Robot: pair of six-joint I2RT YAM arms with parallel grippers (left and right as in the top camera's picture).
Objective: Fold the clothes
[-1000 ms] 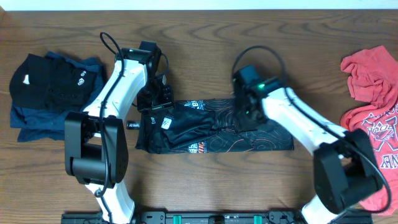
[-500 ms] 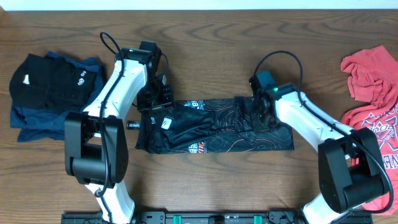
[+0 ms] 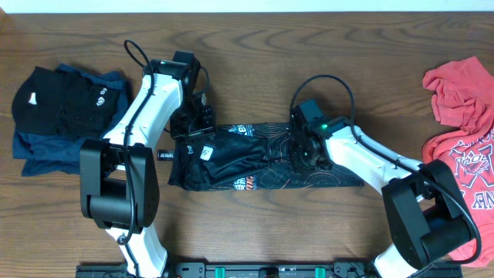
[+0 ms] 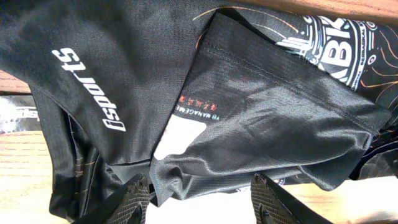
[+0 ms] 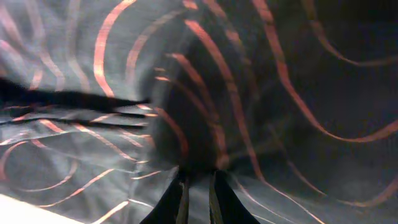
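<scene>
The black jersey [image 3: 247,158] with thin orange lines lies as a long folded strip across the middle of the table. My left gripper [image 3: 194,130] hovers at the strip's upper left end. In the left wrist view the left gripper [image 4: 202,200] is open, with the jersey's [image 4: 261,106] hem just above the fingertips. My right gripper [image 3: 307,150] rests on the strip right of centre. Seen from the right wrist, that gripper [image 5: 198,190] is shut and empty on the jersey [image 5: 249,74] cloth. A crumpled red T-shirt [image 3: 463,100] lies at the far right.
A pile of dark blue and black clothes [image 3: 62,116] sits at the left side of the wooden table [image 3: 255,62]. The red T-shirt reaches the right edge of the overhead view.
My right gripper swung right along the jersey, then came back left toward the strip's middle. The left arm has not moved.
</scene>
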